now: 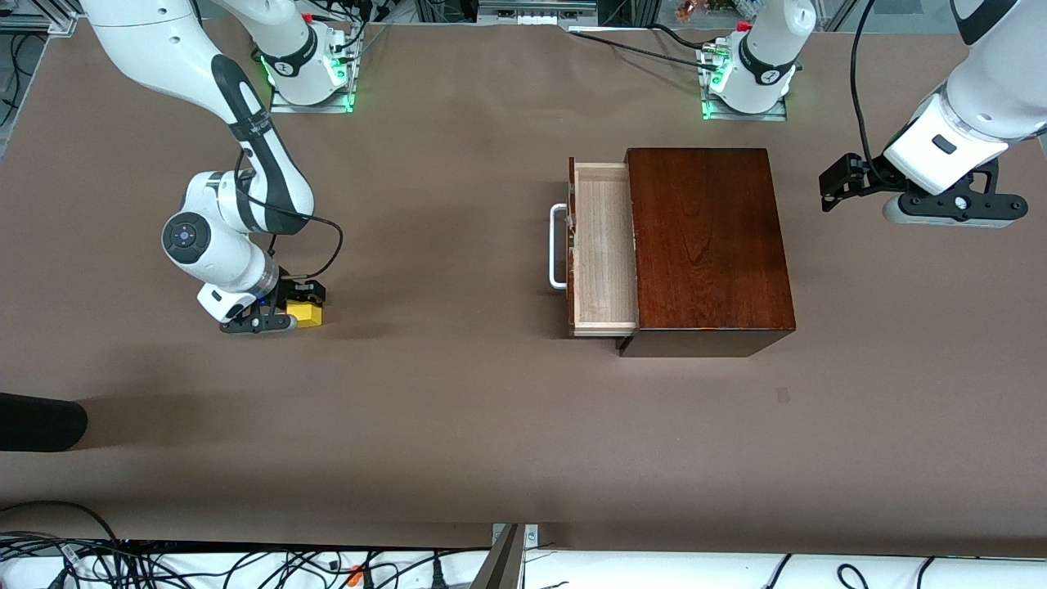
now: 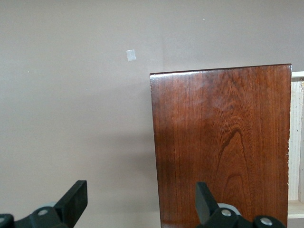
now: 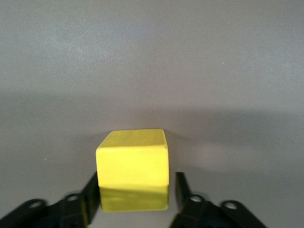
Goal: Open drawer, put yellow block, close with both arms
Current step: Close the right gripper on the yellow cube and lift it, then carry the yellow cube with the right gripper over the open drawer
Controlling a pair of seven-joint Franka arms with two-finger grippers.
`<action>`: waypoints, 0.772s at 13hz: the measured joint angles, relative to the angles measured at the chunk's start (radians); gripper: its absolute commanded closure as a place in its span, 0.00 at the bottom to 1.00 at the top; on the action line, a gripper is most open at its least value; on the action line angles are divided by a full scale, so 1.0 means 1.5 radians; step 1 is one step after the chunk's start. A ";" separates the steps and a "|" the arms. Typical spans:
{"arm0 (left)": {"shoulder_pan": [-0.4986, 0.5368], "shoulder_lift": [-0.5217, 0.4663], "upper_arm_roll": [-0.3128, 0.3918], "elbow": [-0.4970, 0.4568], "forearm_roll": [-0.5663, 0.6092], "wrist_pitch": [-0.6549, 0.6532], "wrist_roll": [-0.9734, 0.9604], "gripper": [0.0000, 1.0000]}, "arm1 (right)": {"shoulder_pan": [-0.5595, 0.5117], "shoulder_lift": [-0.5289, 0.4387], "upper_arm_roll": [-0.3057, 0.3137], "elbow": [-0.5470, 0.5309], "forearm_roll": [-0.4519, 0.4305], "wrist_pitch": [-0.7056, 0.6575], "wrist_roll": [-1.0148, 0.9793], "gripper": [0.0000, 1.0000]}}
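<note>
One matte yellow cube (image 3: 132,168) between fingers of right tool (image 3: 134,194) | left tool (image 2: 141,202) spread over glossy box (image 2: 221,142)

Drawer (image 1: 604,249) pulled out of box (image 1: 707,245) toward the right arm's end of the table (image 1: 458,409), handle (image 1: 558,247) at its outer front. Yellow block (image 1: 310,314) on the table well apart from the drawer, toward the right arm's end, between fingers of right end effector (image 1: 304,304), down at table level. Left end effector (image 2: 141,202) up in the air over the table just past the box, at the left arm's end.
</note>
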 measured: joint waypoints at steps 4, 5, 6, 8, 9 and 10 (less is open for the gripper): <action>0.000 -0.001 -0.001 0.000 0.000 0.000 0.000 0.00 | 0.001 -0.002 0.014 0.031 0.000 -0.022 -0.012 0.94; 0.000 -0.001 -0.001 0.000 0.000 -0.001 0.000 0.00 | 0.003 -0.007 0.027 0.053 -0.001 -0.054 -0.029 0.94; 0.000 -0.001 -0.002 0.000 0.000 -0.001 0.000 0.00 | 0.004 -0.014 0.046 0.082 -0.002 -0.097 -0.052 0.94; 0.000 -0.001 -0.002 0.000 0.000 -0.001 0.000 0.00 | 0.013 -0.029 0.089 0.157 -0.003 -0.194 -0.074 0.94; 0.000 -0.002 -0.002 0.000 0.000 -0.001 0.000 0.00 | 0.025 -0.035 0.108 0.195 -0.008 -0.234 -0.077 0.94; 0.000 -0.002 -0.003 0.000 0.000 -0.001 0.000 0.00 | 0.048 -0.038 0.119 0.232 -0.021 -0.265 -0.079 0.94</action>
